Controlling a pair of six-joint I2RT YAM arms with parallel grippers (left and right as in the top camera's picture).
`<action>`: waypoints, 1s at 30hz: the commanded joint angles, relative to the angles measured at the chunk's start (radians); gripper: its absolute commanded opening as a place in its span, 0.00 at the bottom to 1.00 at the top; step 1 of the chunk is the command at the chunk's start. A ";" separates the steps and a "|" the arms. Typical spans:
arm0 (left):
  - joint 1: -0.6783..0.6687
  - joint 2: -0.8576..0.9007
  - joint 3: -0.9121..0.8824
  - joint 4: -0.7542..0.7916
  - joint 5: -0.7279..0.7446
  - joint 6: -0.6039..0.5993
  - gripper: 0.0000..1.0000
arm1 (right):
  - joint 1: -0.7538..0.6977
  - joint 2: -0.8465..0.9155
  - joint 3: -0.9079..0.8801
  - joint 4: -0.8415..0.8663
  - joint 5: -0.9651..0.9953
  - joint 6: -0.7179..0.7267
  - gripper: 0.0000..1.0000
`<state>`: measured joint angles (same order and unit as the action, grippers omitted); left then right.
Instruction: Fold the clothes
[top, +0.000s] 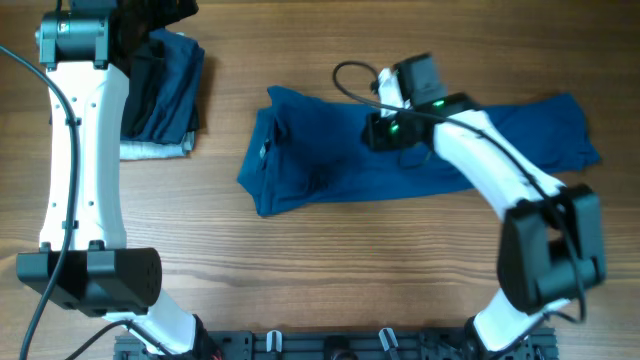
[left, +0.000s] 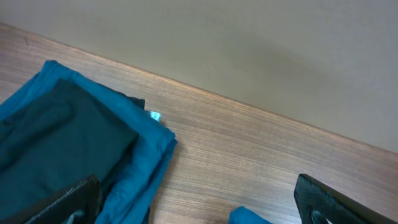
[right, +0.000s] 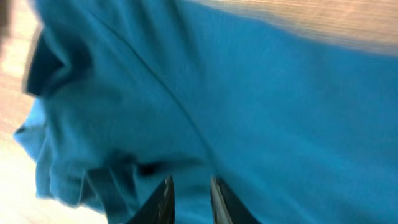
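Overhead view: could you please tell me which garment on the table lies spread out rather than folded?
The medium-blue shirt, stretched loosely across the middle of the table. The other garments, dark and pale, sit neatly folded in a stack at the far left.

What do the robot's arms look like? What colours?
Both are white tubes with chunky black joints. The left arm has a thin black cable along it. The right arm has a looping black cable and small green lights near its wrist. The right gripper has two slim dark fingers.
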<state>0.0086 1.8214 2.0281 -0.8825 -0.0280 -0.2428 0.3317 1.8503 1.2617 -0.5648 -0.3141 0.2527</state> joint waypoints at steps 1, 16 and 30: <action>0.003 0.006 -0.005 0.002 0.002 0.000 1.00 | 0.086 0.141 -0.023 0.074 -0.082 0.293 0.19; 0.003 0.006 -0.005 0.002 0.002 -0.001 1.00 | -0.077 -0.146 0.068 0.018 -0.189 0.039 0.36; 0.003 0.006 -0.005 0.002 0.002 -0.001 1.00 | -0.887 0.023 0.068 -0.044 0.202 -0.505 0.57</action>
<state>0.0086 1.8214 2.0281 -0.8829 -0.0280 -0.2424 -0.5533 1.7607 1.3319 -0.6590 -0.1108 -0.1463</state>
